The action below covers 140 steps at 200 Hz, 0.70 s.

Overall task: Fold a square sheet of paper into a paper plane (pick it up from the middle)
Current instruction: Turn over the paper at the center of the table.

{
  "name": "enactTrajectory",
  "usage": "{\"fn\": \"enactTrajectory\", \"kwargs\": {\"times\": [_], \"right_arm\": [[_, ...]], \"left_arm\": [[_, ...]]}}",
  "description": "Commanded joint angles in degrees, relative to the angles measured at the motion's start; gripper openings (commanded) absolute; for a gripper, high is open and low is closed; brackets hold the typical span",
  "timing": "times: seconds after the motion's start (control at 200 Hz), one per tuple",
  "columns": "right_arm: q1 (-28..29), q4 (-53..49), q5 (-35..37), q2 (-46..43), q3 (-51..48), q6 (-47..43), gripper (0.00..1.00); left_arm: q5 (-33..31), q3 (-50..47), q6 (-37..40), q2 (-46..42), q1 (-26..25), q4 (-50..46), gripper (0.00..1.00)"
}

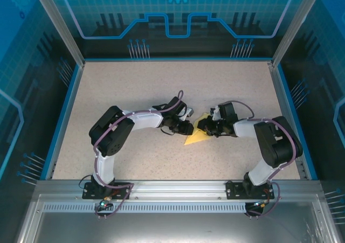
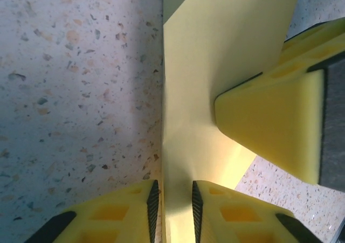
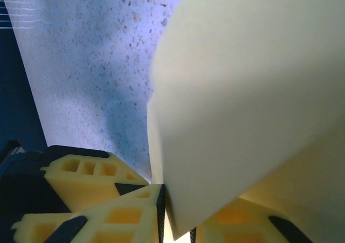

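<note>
Two claws: we see left claw (image 1: 187, 128) and right claw (image 1: 203, 127) nose to nose mid-surface (image 1: 161, 87).
Paper: yellow paper (image 1: 195, 137) lies between and under them, one side lifted.
Left state: narrow, paper edge in the gap; pinched or not, we cannot tell.
Right state: closing on a raised flap.
Risk: we expect a tear or skewed crease if they pull apart; loose left hold lets it slip.

My left claw (image 2: 176, 188) is showing yellow fingers with black pads; my right claw (image 3: 177, 217) is wearing the same. The paper (image 2: 215, 49) between them is glowing plain pale yellow. Under them the table (image 2: 81, 92) is showing beige, flecked with grey and brown. Purple cables (image 1: 97, 159) are trailing behind both, along white-and-black arms (image 1: 110, 130).
</note>
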Motion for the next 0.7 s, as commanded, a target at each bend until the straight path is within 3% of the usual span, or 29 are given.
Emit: {"fn": "enactTrajectory", "kwargs": {"times": [0.0,0.24,0.31,0.695], "right_arm": [[1.0,0.6,-0.2,0.9,1.3,-1.3,0.17],[1.2,-2.1,-0.9,-5.3,2.8,-5.4,0.09],[1.1,-3.2,-1.7,-7.0,3.6,-6.5,0.08],[-0.4,-2.3,-12.1,-12.0,9.5,-5.1,0.05]], "left_arm": [[1.9,0.2,-0.3,-3.5,0.7,-1.2,0.30],[3.2,-2.9,-3.9,-10.2,3.6,-1.2,0.43],[4.9,-5.6,-6.1,-13.0,5.0,2.1,0.50],[12.6,-14.9,-17.2,-24.8,11.3,15.5,0.65]]}}
